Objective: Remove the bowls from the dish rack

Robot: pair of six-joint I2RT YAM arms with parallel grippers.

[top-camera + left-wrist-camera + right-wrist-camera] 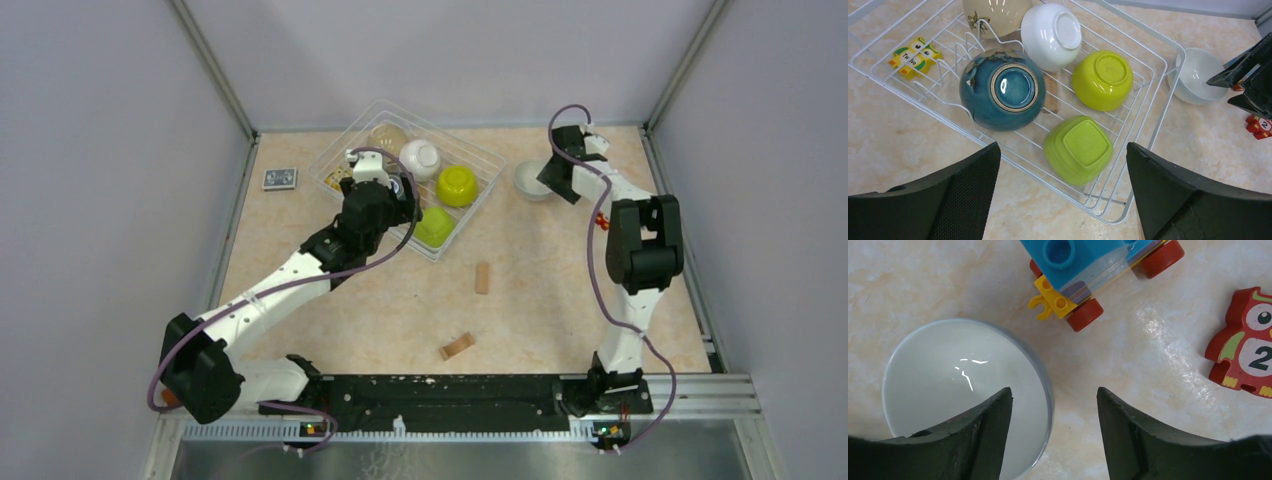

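One white bowl sits out near the bench's far right corner. Five, including the teal bowl, wait in the dish rack by the far edge. Left pincer and right pincer both gape.

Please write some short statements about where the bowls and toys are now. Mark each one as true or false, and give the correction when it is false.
1. Five bowls lie in the dish rack. True.
2. The dark teal bowl stands outside the rack. False: it lies in the rack, bottom up.
3. One white bowl stands upright on the table, outside the rack. True.
4. The right gripper is shut on that white bowl. False: its fingers are open, one inside the rim and one outside.
5. A red owl piece lies in the rack. False: the yellow owl piece lies in the rack; the red owl piece is on the table.
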